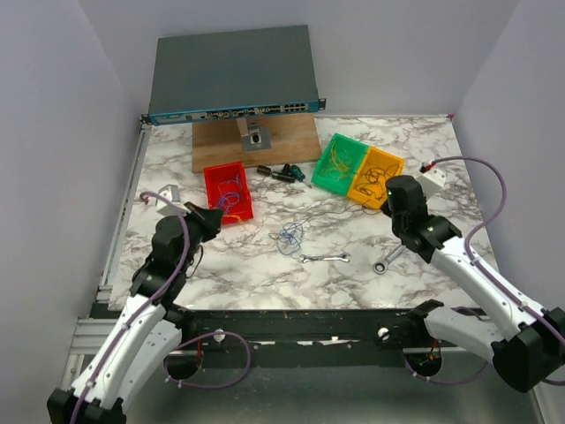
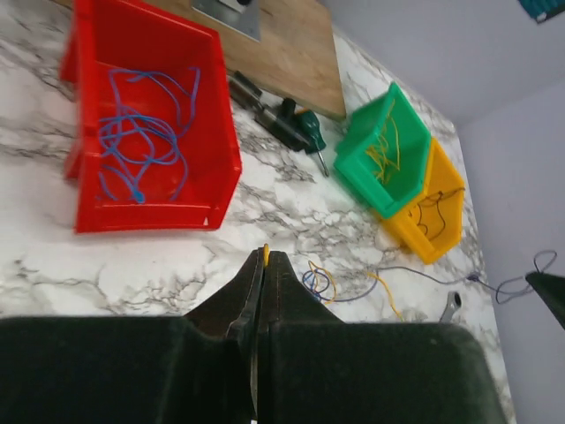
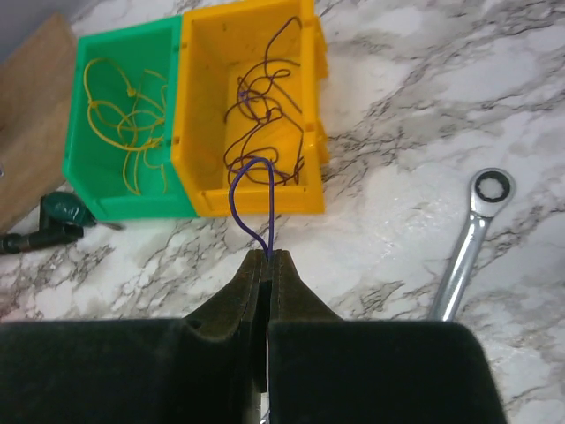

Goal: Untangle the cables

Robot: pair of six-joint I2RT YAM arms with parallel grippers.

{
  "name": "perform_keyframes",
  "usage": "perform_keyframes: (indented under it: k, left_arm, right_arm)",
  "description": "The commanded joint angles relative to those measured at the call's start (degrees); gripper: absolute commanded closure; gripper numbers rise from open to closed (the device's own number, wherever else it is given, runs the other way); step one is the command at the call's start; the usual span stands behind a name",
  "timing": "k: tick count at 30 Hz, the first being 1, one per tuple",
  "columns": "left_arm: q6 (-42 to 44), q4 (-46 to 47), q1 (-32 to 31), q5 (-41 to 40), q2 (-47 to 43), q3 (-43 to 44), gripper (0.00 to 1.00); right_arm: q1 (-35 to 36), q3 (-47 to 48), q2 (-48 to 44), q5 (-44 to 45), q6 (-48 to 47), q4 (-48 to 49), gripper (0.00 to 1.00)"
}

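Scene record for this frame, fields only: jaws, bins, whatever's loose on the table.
left jaws: shut on yellow wire, tip showing
right jaws: shut on purple wire, looped in front of yellow bin
red bin: blue wires
green bin: yellow wires
yellow bin: dark wires
tangle: loose on table, centre
wrench: near tangle
ratchet wrench: right of it
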Motion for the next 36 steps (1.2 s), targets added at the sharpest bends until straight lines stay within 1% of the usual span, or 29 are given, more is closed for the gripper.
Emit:
perform_keyframes:
  k: [1,3,8,11,13,15,21,24,26,29,31,33,35,36]
  left_arm:
    - [-1.62,-14.25,2.72,-9.27,-9.32,2.03,1.0]
    - [-0.35,-16.7,2.97,-11.11,-10.4,4.04,1.0]
    - [1.12,-21.42,3.01,-12.45,-9.38,8.78,1.0]
    - [3.1,-21.33,3.01,-11.0,-9.12,10.77,1.0]
    - [4.16,-22.33,3.01,-10.76,-8.51,12.57,1.0]
    - [5.45,-24.61,3.01,-12.37,-8.05,15.42,1.0]
    - [11.8,-33.48,3.79,-21.83,-8.35,27.42,1.0]
    - [13.72,-35.83,3.89,-26.26,-9.16,31.1,1.0]
    - [14.09,-36.12,3.85,-28.26,-9.96,31.55,1.0]
    - [14.07,-35.83,3.89,-28.78,-10.48,30.99,1.0]
    - [12.88,-35.92,3.89,-28.19,-10.06,30.55,1.0]
    - [12.59,-34.42,3.85,-24.66,-9.65,29.47,1.0]
    - [12.95,-31.61,3.89,-18.61,-8.8,27.84,1.0]
    - [13.49,-29.86,3.89,-14.25,-8.17,26.77,1.0]
  right_arm:
    - [-0.27,1.71,-4.52,9.91,3.73,-5.7,0.99]
    - [-0.26,2.66,-5.89,9.85,1.6,-5.21,0.99]
    - [-0.23,5.37,-8.07,9.58,-2.1,-6.35,0.99]
    - [-0.22,5.86,-8.87,3.48,-7.01,-4.59,0.99]
    - [-0.24,6.14,-8.98,3.08,-7.22,-5.28,0.99]
    - [-0.24,6.79,-9.14,7.5,-4.58,-7.7,0.99]
    - [-0.24,11.08,-11.63,22.52,4.26,-18.03,0.99]
    - [-0.26,11.16,-15.43,27.12,3.93,-18.17,0.99]
    - [-0.26,10.72,-17.18,28.37,1.06,-16.13,0.99]
    - [-0.23,10.36,-18.01,25.77,-5.05,-12.22,0.99]
    - [-0.25,10.62,-17.48,24.41,-5.02,-12.7,0.99]
    - [-0.29,10.24,-16.98,18.69,-8.75,-10.55,0.99]
    - [-0.23,9.01,-16.61,10.77,-11.97,-8.02,0.99]
    - [-0.24,8.26,-16.5,5.06,-14.41,-5.84,0.99]
